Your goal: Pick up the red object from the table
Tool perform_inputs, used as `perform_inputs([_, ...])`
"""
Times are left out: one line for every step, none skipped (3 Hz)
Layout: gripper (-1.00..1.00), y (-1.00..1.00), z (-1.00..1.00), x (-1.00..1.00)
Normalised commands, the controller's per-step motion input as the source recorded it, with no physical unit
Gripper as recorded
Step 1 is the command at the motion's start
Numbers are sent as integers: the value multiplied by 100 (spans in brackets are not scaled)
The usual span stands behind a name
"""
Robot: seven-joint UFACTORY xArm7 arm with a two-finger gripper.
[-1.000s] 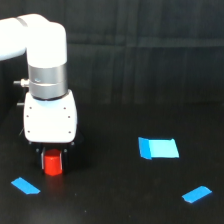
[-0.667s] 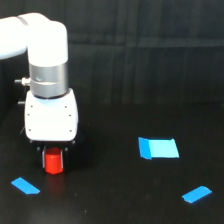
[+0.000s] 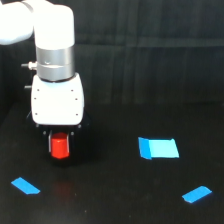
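The gripper [image 3: 60,145] is clasping the red object [image 3: 60,146] between its fingers above the bench [image 3: 110,195]; next comes raising it clear.

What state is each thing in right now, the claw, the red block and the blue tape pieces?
claw: pointing straight down, closed around the red block
red block: upright between the claw's fingers, apparently lifted off the table
large blue rectangle: flat on the table
two small blue tape strips: flat, untouched
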Motion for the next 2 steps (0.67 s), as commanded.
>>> perform_inputs([-96, 30, 100, 36])
perform_inputs([-100, 38, 100, 36])
